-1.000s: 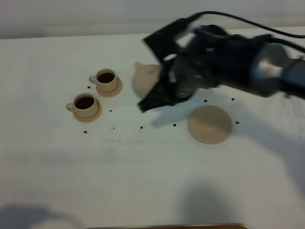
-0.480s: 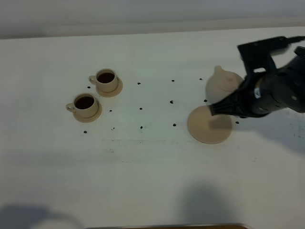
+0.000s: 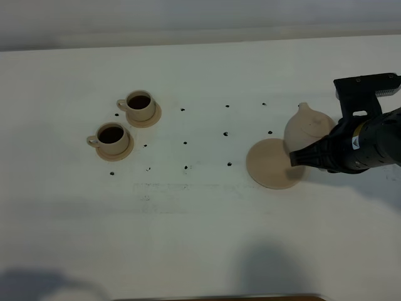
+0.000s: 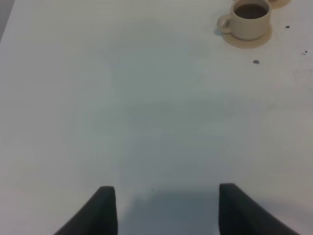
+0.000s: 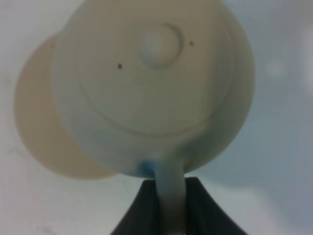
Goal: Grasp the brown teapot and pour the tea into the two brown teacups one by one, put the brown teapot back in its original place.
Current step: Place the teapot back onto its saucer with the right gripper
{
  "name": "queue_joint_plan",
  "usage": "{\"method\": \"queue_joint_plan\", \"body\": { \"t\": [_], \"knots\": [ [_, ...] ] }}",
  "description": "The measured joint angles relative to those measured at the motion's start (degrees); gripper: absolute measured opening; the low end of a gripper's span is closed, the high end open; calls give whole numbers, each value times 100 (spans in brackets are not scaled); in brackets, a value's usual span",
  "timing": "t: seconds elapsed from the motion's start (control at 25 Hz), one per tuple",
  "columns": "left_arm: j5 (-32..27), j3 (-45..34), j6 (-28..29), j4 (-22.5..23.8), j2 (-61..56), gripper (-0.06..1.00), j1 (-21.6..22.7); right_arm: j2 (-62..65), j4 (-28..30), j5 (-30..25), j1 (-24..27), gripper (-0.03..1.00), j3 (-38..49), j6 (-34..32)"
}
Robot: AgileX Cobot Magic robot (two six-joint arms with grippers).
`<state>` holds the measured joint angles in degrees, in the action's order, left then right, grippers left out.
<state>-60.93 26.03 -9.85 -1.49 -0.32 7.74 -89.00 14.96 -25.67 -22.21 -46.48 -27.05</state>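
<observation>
From the high camera I see my right gripper (image 3: 299, 157) holding the squat round pale tan teapot with its knobbed lid (image 3: 308, 127) off to the right side of the white table (image 3: 200, 219), just beside the flat round pale tan coaster disc (image 3: 270, 164) and overlapping its right edge in the picture; I cannot tell whether the pot touches the disc. In the right wrist view, the dark jaws are closed tight on the pot's loop handle (image 5: 169, 188), with the lid knob (image 5: 159, 45) facing the lens and the coaster (image 5: 44, 127) showing beyond the pot's body. The two small pale tan cylindrical teacups sit close together on the left, the farther one (image 3: 140, 105) and the nearer one (image 3: 113, 138), each on its own round tan saucer and each holding dark liquid. My left gripper (image 4: 164, 208) has its jaws spread wide with nothing between them, over bare table, with one cup (image 4: 250, 18) visible far ahead of it.
</observation>
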Motion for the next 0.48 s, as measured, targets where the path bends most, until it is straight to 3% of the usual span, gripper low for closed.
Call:
{"method": "queue_joint_plan", "body": {
  "t": [0.48],
  "knots": [
    [0, 0, 0, 0, 0, 52, 0, -614, -353, 258, 0, 8, 19, 24]
  ]
}}
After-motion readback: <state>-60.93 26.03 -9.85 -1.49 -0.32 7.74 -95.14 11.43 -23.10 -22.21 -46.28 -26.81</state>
